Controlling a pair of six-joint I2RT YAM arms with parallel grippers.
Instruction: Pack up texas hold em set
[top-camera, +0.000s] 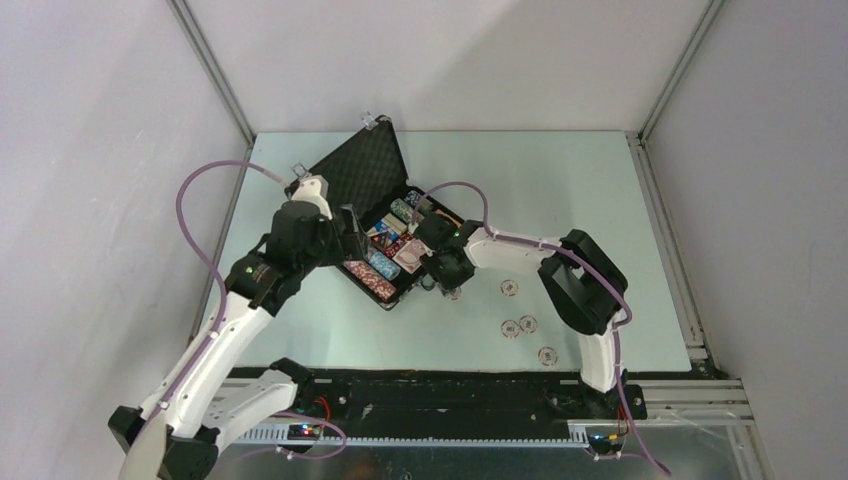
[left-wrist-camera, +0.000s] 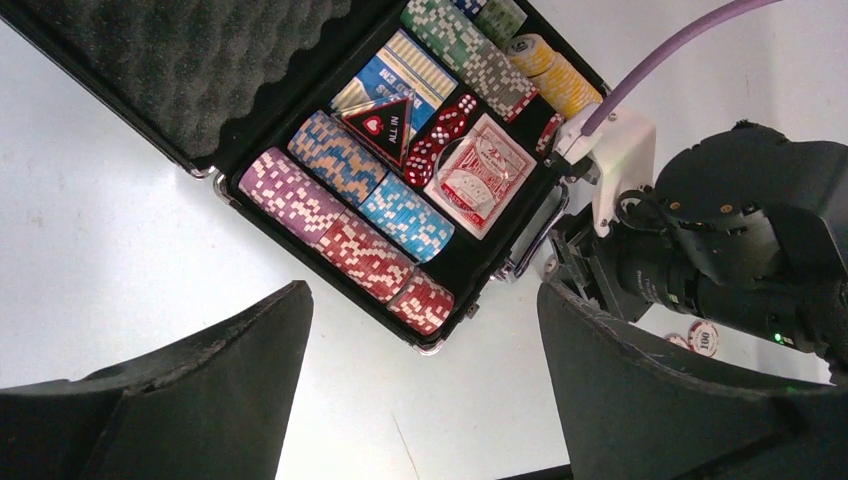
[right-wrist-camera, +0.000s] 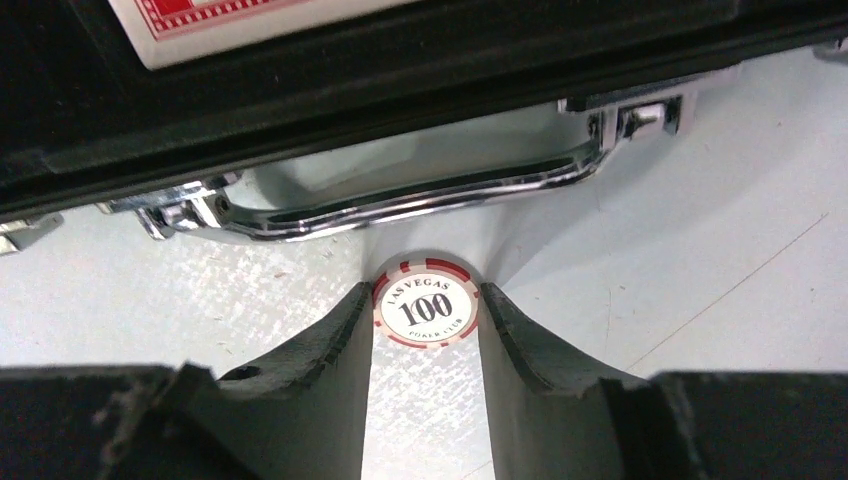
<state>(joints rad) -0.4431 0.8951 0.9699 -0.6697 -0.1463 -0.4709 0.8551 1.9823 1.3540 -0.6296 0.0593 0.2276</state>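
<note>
The black case (top-camera: 362, 168) lies open with its foam lid (left-wrist-camera: 190, 70) propped back. Its tray holds rows of coloured poker chips (left-wrist-camera: 345, 240), a red card deck (left-wrist-camera: 482, 175), a blue deck (left-wrist-camera: 400, 75) and red dice (left-wrist-camera: 440, 135). My left gripper (left-wrist-camera: 425, 385) hangs open above the case, holding nothing. My right gripper (right-wrist-camera: 427, 298) is down on the table in front of the silver handle (right-wrist-camera: 400, 205). Its fingertips press both sides of a red-and-white "100" poker chip (right-wrist-camera: 426, 305) lying flat.
Loose chips lie on the table right of the case: one (top-camera: 510, 288), a touching pair (top-camera: 518, 326) and one nearer the front edge (top-camera: 547, 355). The right arm (left-wrist-camera: 740, 230) crowds the case's handle side. Grey walls enclose the table on three sides.
</note>
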